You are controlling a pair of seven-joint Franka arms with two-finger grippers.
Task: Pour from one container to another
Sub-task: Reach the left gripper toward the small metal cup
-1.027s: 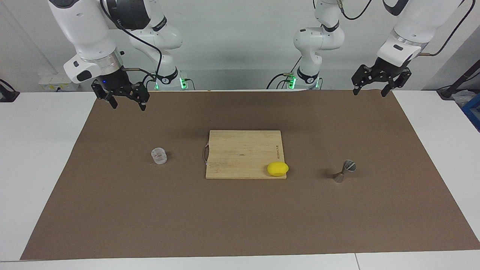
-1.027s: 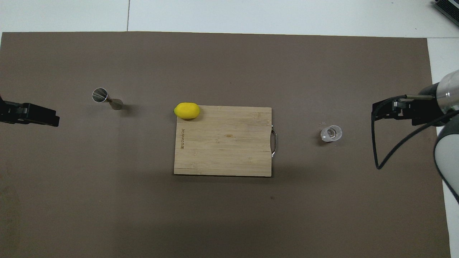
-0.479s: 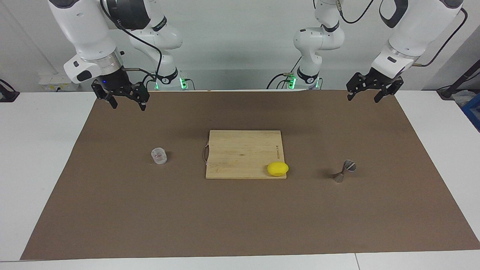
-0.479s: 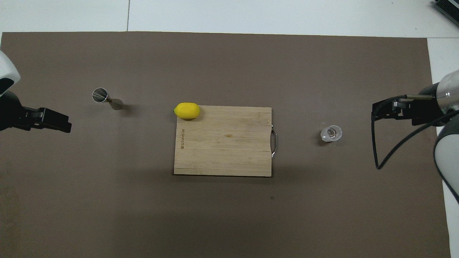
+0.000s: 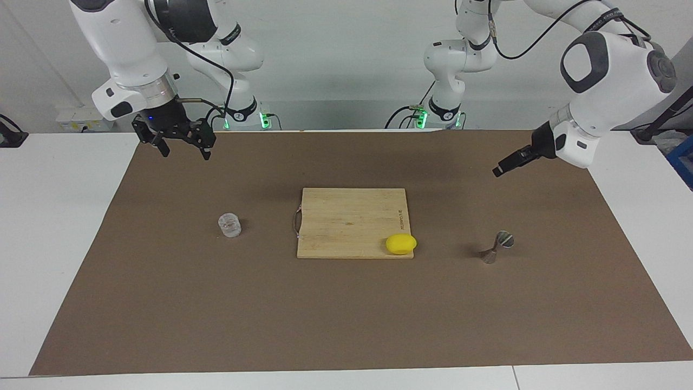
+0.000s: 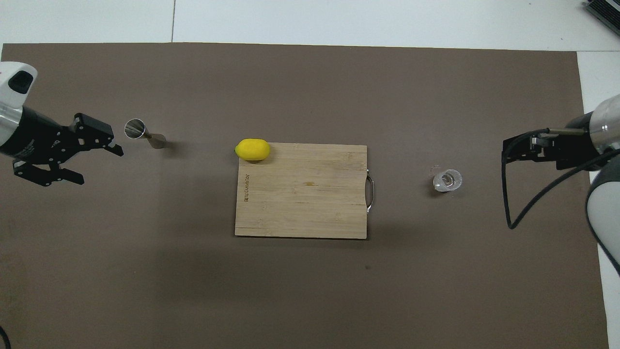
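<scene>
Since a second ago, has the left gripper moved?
Yes. The left gripper has swung in over the mat toward the jigger, which hasn't shifted.

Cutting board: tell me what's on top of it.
Only the lemon sits on the cutting board, at the corner farthest from the robots toward the left arm's end, overhanging the edge slightly. The board under the lemon is hidden.

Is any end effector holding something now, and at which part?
Nothing is held: the left end effector and right end effector are open and empty.
</scene>
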